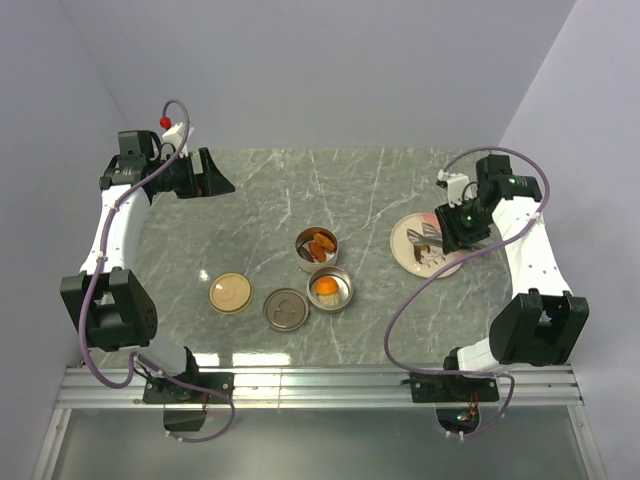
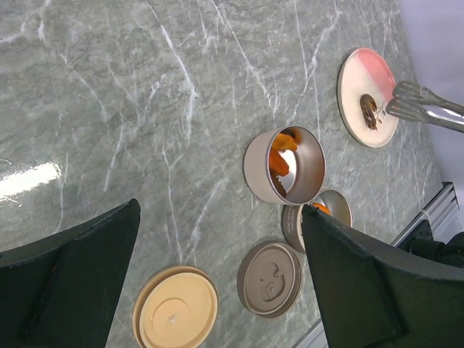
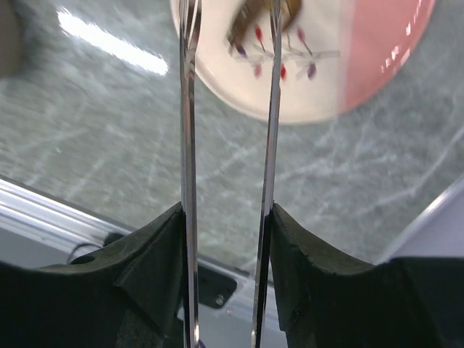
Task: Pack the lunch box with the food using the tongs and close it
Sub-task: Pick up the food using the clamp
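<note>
The right fingers [image 3: 152,268] clamp the tongs [image 3: 190,145] from both sides, and the two thin silver arms run up between them with a gap between the tips. Those tips sit over the pink-and-white plate [image 3: 319,80], either side of a dark brown piece [image 3: 250,20] of food (too blurred to tell whether they touch it). The left fingers [image 2: 80,268] are spread wide and hold nothing, above the far left of the tabletop [image 1: 250,200]. At mid-tabletop two round tins stand side by side. The far tin [image 1: 302,256] holds reddish-brown pieces [image 1: 320,243] and the near tin [image 1: 346,290] holds an orange chunk [image 1: 325,287]. A tan lid [image 1: 229,293] and a brown lid [image 1: 285,309] lie just beside them
</note>
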